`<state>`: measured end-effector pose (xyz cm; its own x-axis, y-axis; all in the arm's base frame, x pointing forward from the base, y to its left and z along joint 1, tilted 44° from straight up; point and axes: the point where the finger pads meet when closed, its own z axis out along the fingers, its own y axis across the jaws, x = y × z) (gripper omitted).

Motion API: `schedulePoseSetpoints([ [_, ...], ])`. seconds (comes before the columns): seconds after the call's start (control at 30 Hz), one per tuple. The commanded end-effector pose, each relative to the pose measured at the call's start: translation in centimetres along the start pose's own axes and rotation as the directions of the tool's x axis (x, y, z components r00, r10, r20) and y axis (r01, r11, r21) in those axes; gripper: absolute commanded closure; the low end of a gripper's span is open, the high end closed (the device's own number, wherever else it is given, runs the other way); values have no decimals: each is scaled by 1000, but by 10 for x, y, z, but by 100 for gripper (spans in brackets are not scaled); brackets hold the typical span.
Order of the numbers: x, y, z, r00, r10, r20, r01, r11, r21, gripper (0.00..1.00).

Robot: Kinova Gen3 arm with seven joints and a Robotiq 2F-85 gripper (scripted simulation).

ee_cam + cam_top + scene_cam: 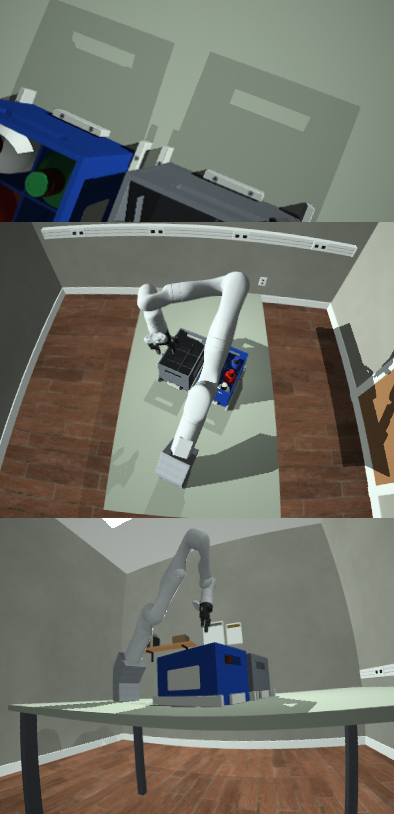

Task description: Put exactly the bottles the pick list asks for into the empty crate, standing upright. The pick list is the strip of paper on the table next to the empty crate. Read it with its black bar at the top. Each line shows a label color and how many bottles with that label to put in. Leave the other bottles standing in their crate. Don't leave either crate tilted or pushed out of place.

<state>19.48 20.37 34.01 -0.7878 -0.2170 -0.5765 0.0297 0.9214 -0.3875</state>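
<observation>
The grey crate [173,376] [260,674] [163,174] stands upright; the dark compartments visible in the top view show no bottle. The blue crate [221,398] [232,679] [99,160] stands upright beside it, partly hidden by the arm. In it show a blue bottle [236,364], a red bottle [230,376] [6,204], a white bottle [224,386] [15,158] and a green-capped bottle [38,184]. My gripper [166,350] [205,629] is partly open with nothing between its fingers, above the grey crate's outer left side. The pick list is not visible.
Both crates stand close together on the pale green table [150,437] [345,700], with white blocks [81,122] [234,185] around their bases. The arm passes over the blue crate. A wall rail [200,234] runs behind the table.
</observation>
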Motion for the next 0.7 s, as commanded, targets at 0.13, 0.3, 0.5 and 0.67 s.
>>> schedulePoseSetpoints([
  [0.13, 0, 24, -5, 966, 257, 35, -257, 966, -9, 33],
  [0.3, 1, 37, -8, 911, 410, 44, -409, 912, -27, 33],
  [0.5, 4, 53, -11, 848, 528, 47, -526, 849, -43, 33],
  [0.67, 7, 69, -14, 749, 661, 43, -658, 750, -65, 33],
])
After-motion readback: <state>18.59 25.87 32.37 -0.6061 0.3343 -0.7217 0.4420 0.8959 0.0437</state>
